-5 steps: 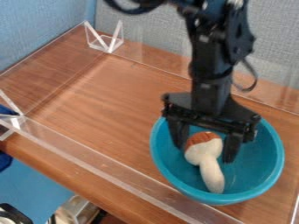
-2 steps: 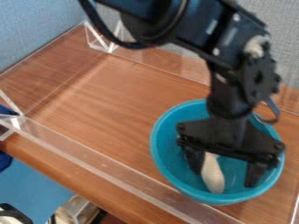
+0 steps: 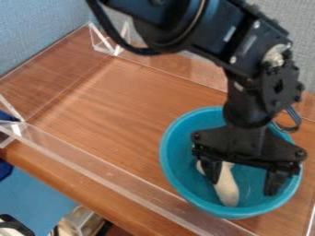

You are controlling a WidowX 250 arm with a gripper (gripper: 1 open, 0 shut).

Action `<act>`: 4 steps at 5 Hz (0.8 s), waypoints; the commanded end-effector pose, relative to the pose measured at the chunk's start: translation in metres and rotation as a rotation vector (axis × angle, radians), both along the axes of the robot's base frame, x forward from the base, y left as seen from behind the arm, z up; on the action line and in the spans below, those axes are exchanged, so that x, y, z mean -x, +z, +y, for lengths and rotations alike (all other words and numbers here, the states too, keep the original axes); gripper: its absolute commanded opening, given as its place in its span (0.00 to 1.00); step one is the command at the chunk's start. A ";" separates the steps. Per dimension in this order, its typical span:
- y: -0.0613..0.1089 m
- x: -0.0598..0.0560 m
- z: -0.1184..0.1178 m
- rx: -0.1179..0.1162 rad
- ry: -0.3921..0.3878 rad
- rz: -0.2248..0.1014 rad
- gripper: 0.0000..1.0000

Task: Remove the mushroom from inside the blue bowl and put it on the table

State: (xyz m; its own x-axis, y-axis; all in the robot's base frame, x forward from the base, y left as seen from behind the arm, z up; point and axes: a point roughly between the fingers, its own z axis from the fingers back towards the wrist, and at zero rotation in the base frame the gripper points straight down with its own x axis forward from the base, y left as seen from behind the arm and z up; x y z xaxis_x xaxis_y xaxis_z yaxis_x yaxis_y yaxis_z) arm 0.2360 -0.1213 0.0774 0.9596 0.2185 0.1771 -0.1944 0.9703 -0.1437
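1. the task is only at its start, as i judge it: the mushroom (image 3: 227, 187) lies inside the blue bowl (image 3: 180, 175), at the near right of the scene, and nothing of it is on the surface (image 3: 110, 97) yet.
2. only the cream-white stem of the mushroom shows clearly. it lies on the bowl's floor, with its lower end toward the near rim. the cap end is under the black gripper (image 3: 248, 167), so i cannot see it well.
3. the gripper hangs over the bowl, pointing down steeply, and reaches into the bowl's opening. its jaws stand wide apart, the left one over the upper part of the mushroom, the right one over empty bowl. they are not clamped on anything.
4. i cannot tell if a jaw already touches the mushroom. the picture is too small and the dark parts run together there.
5. what is left, in my judgement: to lower a little more if needed, to bring the jaws together on the mushroom, to lift it over the rim, to carry it to a bare part of the surface, and to let it go there.
6. the surface to the left of the bowl is bare wood grain, inside the clear acrylic walls (image 3: 74, 152).
7. brands, labels or writing: i can read none on the bowl, the mushroom, the arm or the walls.
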 end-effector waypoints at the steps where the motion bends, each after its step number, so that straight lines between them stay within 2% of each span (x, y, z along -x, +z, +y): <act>1: 0.008 -0.004 0.007 0.015 0.012 -0.025 1.00; 3: 0.019 -0.003 0.014 0.017 0.006 -0.038 1.00; 4: 0.020 -0.004 0.008 0.017 0.037 -0.038 1.00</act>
